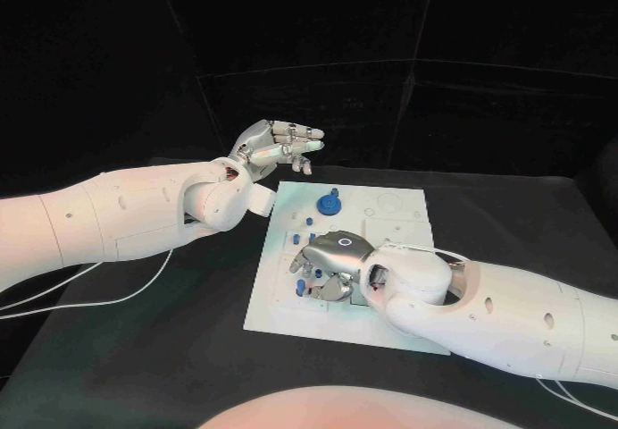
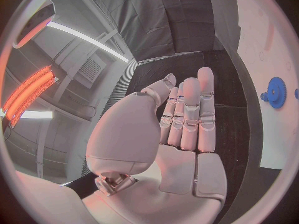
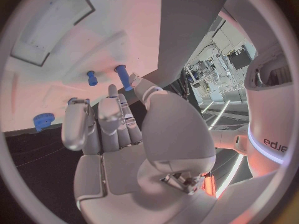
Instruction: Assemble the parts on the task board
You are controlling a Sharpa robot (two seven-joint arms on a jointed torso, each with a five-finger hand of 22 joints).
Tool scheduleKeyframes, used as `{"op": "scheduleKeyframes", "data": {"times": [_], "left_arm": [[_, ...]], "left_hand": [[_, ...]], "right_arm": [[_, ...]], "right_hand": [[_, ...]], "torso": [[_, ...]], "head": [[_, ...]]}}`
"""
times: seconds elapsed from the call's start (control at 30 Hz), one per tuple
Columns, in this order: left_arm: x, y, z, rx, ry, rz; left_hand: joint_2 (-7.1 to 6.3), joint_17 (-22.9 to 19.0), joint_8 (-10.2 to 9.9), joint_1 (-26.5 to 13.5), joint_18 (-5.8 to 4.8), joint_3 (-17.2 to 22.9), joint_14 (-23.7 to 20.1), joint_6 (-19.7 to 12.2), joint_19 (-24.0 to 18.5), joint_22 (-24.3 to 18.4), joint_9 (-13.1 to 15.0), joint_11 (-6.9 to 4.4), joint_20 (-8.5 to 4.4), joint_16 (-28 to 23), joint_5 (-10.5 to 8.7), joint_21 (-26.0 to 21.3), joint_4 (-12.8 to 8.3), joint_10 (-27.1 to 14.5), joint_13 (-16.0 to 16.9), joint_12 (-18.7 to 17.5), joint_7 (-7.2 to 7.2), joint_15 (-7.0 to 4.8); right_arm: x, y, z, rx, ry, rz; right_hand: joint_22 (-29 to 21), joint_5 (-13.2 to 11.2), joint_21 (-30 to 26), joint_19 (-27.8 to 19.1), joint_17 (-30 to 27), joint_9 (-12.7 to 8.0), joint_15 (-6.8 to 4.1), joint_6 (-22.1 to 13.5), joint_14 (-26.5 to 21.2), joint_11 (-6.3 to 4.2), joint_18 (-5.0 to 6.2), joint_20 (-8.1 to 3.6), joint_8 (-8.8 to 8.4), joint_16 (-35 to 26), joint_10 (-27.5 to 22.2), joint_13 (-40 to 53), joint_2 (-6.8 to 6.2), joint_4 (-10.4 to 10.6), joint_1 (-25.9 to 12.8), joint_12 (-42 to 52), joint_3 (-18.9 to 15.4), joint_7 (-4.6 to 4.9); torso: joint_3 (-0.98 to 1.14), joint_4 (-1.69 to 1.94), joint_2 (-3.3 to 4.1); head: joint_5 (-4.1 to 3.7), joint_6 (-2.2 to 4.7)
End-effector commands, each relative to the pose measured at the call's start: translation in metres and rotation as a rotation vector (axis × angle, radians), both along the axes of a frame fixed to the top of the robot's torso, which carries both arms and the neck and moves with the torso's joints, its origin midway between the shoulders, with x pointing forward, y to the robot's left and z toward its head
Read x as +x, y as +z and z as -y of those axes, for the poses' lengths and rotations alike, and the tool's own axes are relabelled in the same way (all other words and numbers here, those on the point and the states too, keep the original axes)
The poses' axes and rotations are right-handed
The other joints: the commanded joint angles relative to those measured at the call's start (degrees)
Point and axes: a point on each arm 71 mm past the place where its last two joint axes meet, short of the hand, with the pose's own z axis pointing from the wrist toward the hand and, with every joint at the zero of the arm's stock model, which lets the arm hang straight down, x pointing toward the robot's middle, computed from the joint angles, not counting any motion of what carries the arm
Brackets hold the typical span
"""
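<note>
The white board [image 1: 387,268] lies in the middle of the black table [image 1: 168,357], and the small blue parts sit on it. At about 12 o'clock on the board a blue gear [image 1: 331,204] stands with a small knob just beyond it; the same gear [image 2: 276,92] shows from the left wrist, on the board's white face. Down the board's 9 o'clock side I count roughly four small blue pegs: one [image 1: 309,220] below the gear, two [image 1: 303,239] close together farther down, and one [image 1: 300,287] near 8 o'clock. The exact count under the hand I cannot tell.

The right hand [image 1: 332,265] rests low over the board's centre, palm down, fingers pointing toward 9 o'clock, right among the pegs. From its wrist the fingers [image 3: 109,115] lie loosely together and slightly curled, with two upright pegs [image 3: 124,77] just past the fingertips and a bit of the gear [image 3: 42,120] off to the side. Whether a fingertip touches or pinches a peg I cannot tell; nothing is plainly in its grasp.

The left hand [image 1: 277,143] is raised off the board, beyond its 11 o'clock corner and well apart from the gear. Its fingers [image 2: 190,114] are partly curled and side by side, the thumb apart, palm bare, holding nothing.
</note>
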Motion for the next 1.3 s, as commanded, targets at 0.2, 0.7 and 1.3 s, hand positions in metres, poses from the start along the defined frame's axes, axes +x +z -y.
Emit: {"op": "scheduleKeyframes", "data": {"times": [0.2, 0.7, 1.3], "left_arm": [[0.000, 0.001, -0.002, -0.008, -0.007, 0.002], [-0.001, 0.002, -0.004, -0.008, -0.001, 0.004], [-0.003, -0.001, -0.005, -0.004, -0.004, -0.003]], "left_hand": [[0.73, -0.09, 0.25, 0.04, 0.79, -0.32, -0.39, -0.24, 0.03, -0.06, 0.04, 0.01, 0.24, 0.20, 0.09, -0.39, -0.12, -0.40, -0.04, 0.31, 0.01, 0.12], [0.72, -0.12, 0.29, 0.03, 0.78, -0.41, -0.43, -0.32, 0.03, -0.09, 0.03, 0.03, 0.25, 0.21, 0.09, -0.44, -0.14, -0.51, -0.05, 0.40, 0.03, 0.13], [0.72, -0.12, 0.29, 0.03, 0.78, -0.41, -0.43, -0.32, 0.03, -0.09, 0.03, 0.03, 0.25, 0.21, 0.09, -0.44, -0.14, -0.51, -0.05, 0.40, 0.03, 0.13]], "right_arm": [[-0.006, 0.023, 0.040, 0.174, -0.075, 0.035], [0.014, 0.035, 0.186, 0.200, -0.659, -0.208], [-0.006, -0.007, 0.210, 0.023, -0.816, -0.255]], "right_hand": [[-2.56, -0.31, -2.35, -2.18, -3.20, 0.26, 0.09, -0.10, -0.86, -0.01, 0.39, -0.02, 0.21, -2.41, -1.39, 0.19, -0.83, 1.17, -0.54, 0.55, -4.65, 0.50], [10.29, 10.91, 7.30, 6.53, 15.26, 1.89, -2.63, 7.43, 2.59, -3.38, -2.76, -2.57, 6.85, 11.04, 13.39, 33.52, 1.53, 9.97, -3.48, 37.12, -17.24, -1.70], [11.65, 9.89, 8.22, 7.15, 19.16, 4.00, -2.65, 6.89, 2.71, -3.58, -3.06, -2.50, 11.52, 13.62, 13.28, 57.33, 3.10, 16.67, -3.15, 56.15, -26.95, -2.16]], "torso": [[-0.10, 0.00, -0.09], [-0.33, -0.62, -0.27], [-0.41, -0.65, -0.35]], "head": [[-0.44, 0.31], [-4.58, 1.63], [-6.36, 1.65]]}}
